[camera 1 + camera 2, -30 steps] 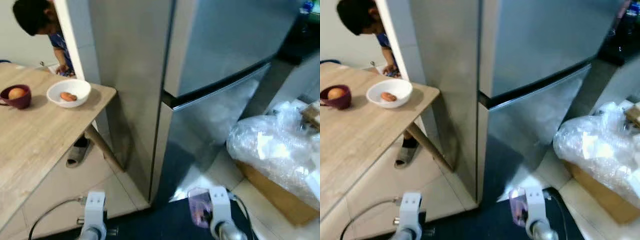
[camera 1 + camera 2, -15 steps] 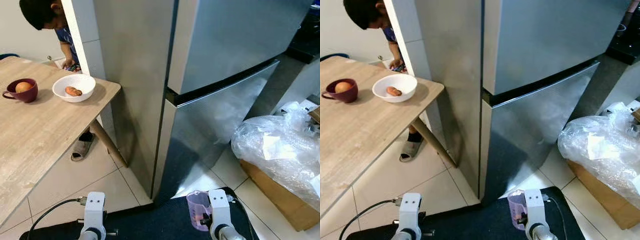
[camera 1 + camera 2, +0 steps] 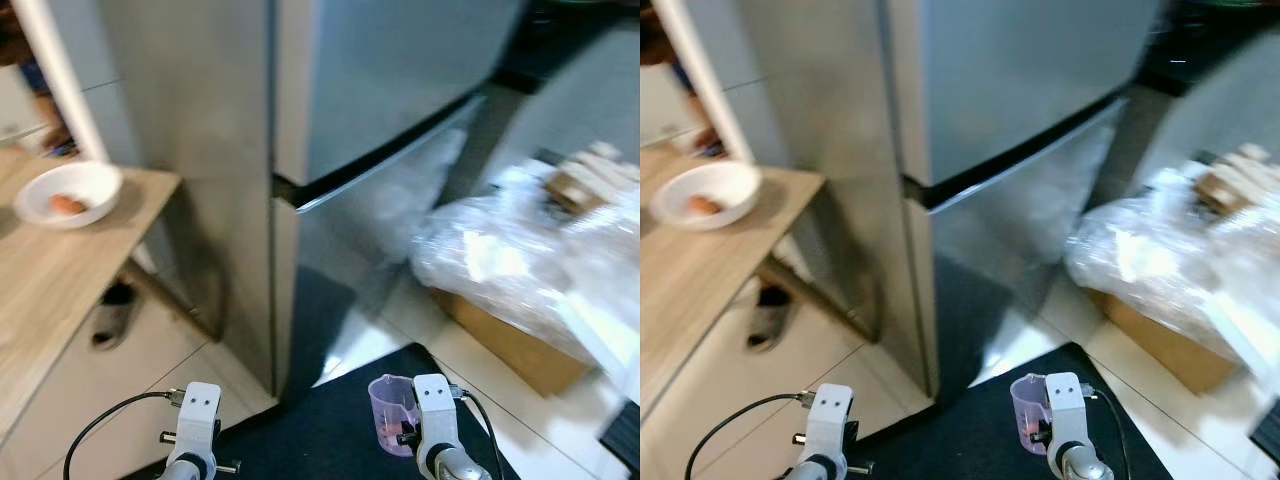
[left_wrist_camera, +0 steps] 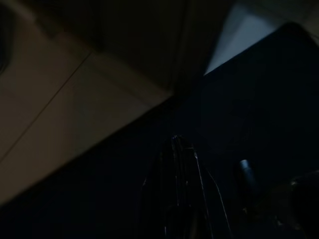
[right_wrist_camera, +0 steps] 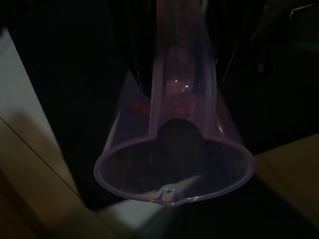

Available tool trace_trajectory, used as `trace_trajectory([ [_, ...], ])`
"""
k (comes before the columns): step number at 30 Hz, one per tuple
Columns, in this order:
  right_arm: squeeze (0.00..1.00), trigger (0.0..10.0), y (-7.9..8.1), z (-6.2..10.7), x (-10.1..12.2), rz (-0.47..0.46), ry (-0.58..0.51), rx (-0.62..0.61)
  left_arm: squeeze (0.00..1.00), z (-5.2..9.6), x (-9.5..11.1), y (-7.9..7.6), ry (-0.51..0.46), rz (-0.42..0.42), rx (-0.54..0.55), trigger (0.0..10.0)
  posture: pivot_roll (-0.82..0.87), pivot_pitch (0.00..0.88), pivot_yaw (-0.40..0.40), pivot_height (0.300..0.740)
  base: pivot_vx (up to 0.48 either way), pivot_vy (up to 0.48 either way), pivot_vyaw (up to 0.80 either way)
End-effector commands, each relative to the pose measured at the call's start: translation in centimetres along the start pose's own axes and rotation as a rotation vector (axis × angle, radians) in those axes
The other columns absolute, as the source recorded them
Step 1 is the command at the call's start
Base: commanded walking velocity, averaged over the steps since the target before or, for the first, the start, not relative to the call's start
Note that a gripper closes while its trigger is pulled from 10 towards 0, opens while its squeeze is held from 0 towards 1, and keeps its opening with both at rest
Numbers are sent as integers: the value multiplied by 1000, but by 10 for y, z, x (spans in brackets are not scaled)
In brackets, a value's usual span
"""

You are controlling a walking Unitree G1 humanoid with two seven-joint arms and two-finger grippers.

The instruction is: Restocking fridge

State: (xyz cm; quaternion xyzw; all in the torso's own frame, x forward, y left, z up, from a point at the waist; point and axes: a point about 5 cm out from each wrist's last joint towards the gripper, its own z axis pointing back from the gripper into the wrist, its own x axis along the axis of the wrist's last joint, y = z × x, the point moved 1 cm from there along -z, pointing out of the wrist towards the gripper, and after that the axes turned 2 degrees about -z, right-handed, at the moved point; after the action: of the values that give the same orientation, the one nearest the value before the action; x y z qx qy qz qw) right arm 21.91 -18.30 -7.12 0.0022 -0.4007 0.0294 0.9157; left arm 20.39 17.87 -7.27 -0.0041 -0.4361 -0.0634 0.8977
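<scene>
Purple translucent plastic makes up the small measuring cup (image 3: 391,413) that is held low at the robot's right side by the right claw (image 5: 180,107), over a dark mat (image 3: 330,440) laid in front of the closed steel fridge (image 3: 300,150). In the right wrist view the cup is seen mouth-first, its rim carrying a small pour spout, and the black fingers (image 5: 239,45) are closed on its handle, so the claw is judged to be clamped on the cup. Such a cup is judged to be light, thin-walled and somewhat flexible; a hard squeeze could bow or crack the wall, and smooth plastic may slip. Hold is best taken across the handle below the stiffer rim, with the mouth kept up if anything is inside; what lies within cannot be told. The left claw (image 4: 178,149) hangs idle in shade, its two fingers seen closed together. On the wooden desk (image 3: 60,290) to the left, a white bowl (image 3: 68,193) with something orange is stood, well apart from the cup. A plastic-wrapped bundle (image 3: 520,260) on a cardboard box (image 3: 500,345) lies to the right.
</scene>
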Motion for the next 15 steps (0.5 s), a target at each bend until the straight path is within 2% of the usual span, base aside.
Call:
trace_trajectory([
  [1,0,10000,-1,2,-6,-3,10,-8,0,2,-3,2,5,-12,6,10000,-61,66,-22,740,0,0,-800],
  [11,0,10000,0,2,-6,8,10,0,0,2,-2,0,-8,-3,4,10000,-63,67,-24,740,0,0,0],
  [15,0,10000,1,2,-6,11,9,1,0,2,-1,-2,-16,-16,-7,10000,-64,67,-26,740,0,-409,0],
])
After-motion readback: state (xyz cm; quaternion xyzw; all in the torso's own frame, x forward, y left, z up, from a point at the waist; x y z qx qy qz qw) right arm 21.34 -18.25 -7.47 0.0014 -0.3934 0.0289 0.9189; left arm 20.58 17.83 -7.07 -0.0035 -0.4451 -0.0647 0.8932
